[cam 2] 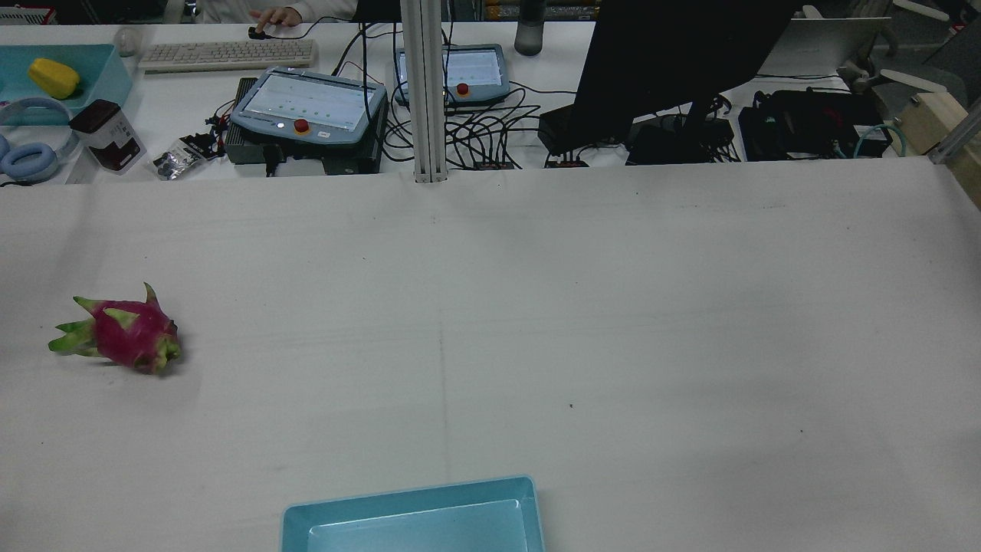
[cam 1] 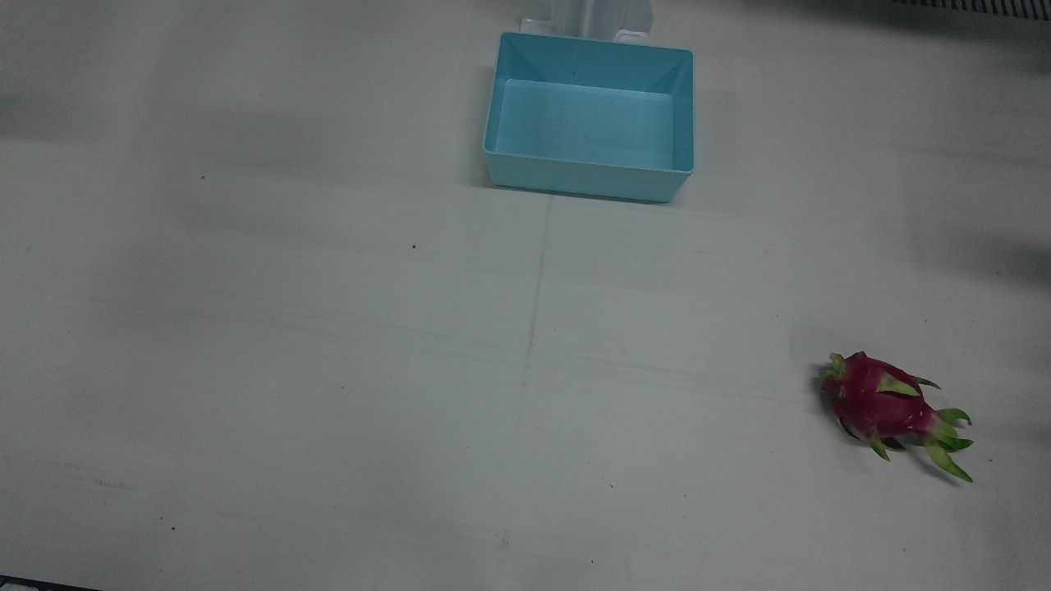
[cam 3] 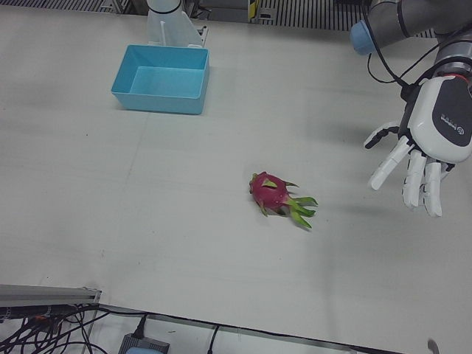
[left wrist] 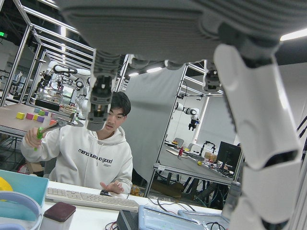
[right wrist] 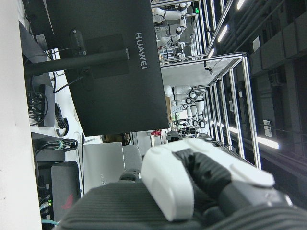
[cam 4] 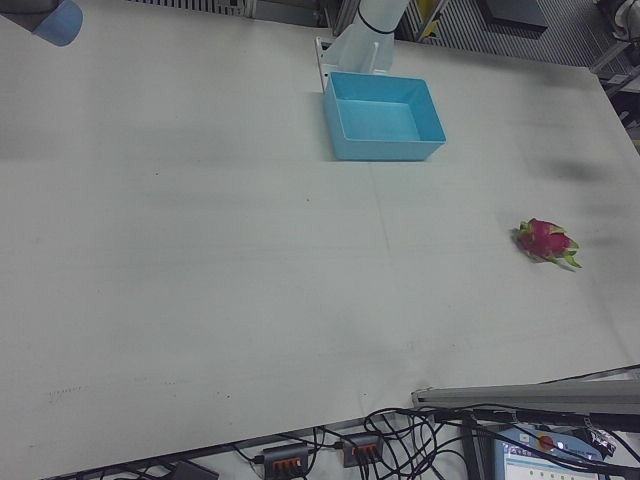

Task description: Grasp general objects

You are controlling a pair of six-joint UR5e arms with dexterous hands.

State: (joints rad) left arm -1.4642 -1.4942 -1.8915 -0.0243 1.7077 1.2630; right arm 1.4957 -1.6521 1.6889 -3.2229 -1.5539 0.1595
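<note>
The dragon fruit is shown on its side about midway across the table's left half, well apart from the blue bin at the robot-side edge. Its long axis is seen to slant, the leafy tips directed toward the left hand. This nearer hand is held above the table, fingers spread and level, nothing grasped. The right hand is glimpsed only in its own camera; it is holding nothing, but whether it is open cannot be told.

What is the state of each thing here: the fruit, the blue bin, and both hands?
dragon fruit: lying on its side on the table, untouched
blue bin: upright, empty
left hand: open, fingers spread, off to the side of the fruit, holding nothing
right hand: only partly visible, holding nothing, whether open or closed unclear
</note>
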